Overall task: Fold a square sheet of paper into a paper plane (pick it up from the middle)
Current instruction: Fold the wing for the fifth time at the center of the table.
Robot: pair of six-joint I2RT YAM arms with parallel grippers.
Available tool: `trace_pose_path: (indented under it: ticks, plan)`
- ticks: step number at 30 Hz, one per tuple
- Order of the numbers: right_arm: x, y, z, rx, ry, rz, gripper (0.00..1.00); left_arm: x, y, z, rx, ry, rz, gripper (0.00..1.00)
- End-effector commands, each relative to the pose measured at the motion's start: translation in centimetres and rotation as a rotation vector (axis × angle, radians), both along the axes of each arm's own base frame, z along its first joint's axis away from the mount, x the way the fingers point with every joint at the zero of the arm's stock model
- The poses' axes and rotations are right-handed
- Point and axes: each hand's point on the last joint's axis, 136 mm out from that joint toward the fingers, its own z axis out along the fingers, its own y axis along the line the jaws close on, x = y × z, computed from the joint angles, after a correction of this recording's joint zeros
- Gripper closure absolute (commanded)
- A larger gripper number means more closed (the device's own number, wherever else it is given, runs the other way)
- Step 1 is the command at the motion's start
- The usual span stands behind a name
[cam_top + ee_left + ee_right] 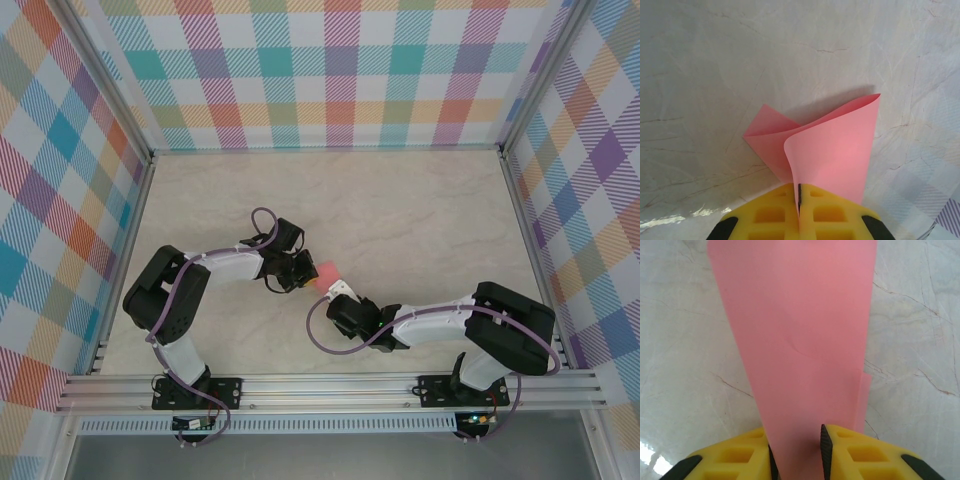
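As counted from the top view, the entry lists one plane, two arms, two grippers, one table and three walls.

Plane: one, salmon-pink paper, near the middle of the table between the two grippers. In the left wrist view, the plane flares into two curled flaps with a pointed corner off to the left, and its shadow falls on the table behind it. In the right wrist view, the plane is a long strip, wide at the far end and narrowing toward the fingers.

Table: one, pale marbled cream, glossy in places. It is edged with metal rails, and both arm bases are bolted to the near rail.

Walls: three, in pastel plaid of teal, orange, purple and yellow, at the back, left and right.

Left gripper: clenched. In its wrist view, the left gripper has its yellow fingers pressed together, and the plane's lower edge is pinched in the seam.

Right gripper: jaws partly apart. In its wrist view, the right gripper has the plane's narrow end lying in the gap and reaching both pads. Whether the pads press on it cannot be told.
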Motion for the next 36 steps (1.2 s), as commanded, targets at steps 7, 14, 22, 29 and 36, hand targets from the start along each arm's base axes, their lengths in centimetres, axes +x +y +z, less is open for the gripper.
trace_pose_path:
  ticks: [7, 14, 22, 29, 36]
  plan:
    - [0.8, 1.0, 1.2, 0.012, -0.037, -0.006, 0.81, 0.4, 0.1, 1.0, -0.019, -0.003, -0.004, 1.00]
    - [0.9, 1.1, 1.4, 0.022, -0.029, -0.023, 0.92, 0.6, 0.4, 1.7, -0.021, -0.015, 0.006, 0.84]
    - [0.4, 2.7, 1.3, 0.164, 0.119, -0.060, 0.95, 0.5, 4.1, 3.7, 0.079, -0.059, 0.066, 0.23]
    - [0.6, 4.5, 1.7, 0.362, 0.297, -0.091, 0.96, -0.2, 7.5, 5.6, 0.161, -0.114, 0.136, 0.06]
    - [0.7, 4.5, 1.7, 0.472, 0.407, -0.110, 0.98, -0.9, 7.8, 5.9, 0.149, -0.117, 0.133, 0.06]
